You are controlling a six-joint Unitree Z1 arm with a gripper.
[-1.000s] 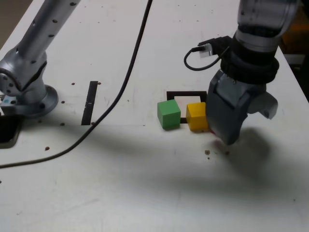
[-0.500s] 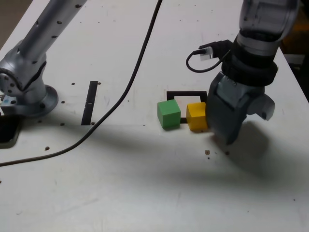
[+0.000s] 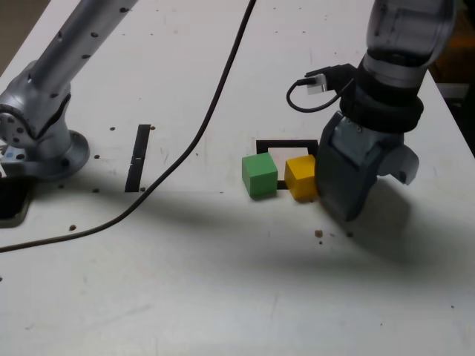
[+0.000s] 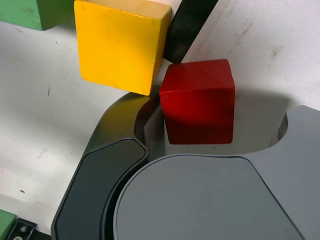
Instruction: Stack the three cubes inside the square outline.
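Cubes: one green (image 3: 260,174), one yellow (image 3: 301,178), one red (image 4: 198,102).

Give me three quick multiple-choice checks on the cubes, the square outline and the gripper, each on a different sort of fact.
1. Where is the small matte red cube?
A. inside the outline
B. between the gripper's jaws
C. on top of the green cube

2. How many cubes lie wholly inside the thin black square outline?
A. none
B. one
C. two

3. What state are the cubes in?
A. all three stacked
B. two stacked
C. none stacked

Answers:
1 B: the wrist view shows the red cube sitting in the mouth of the grey gripper, with a gap on one side.
2 A: the outline's white centre is mostly bare; the matte yellow cube and matte green cube sit along its near edge.
3 C: each cube shows with nothing on top of it.
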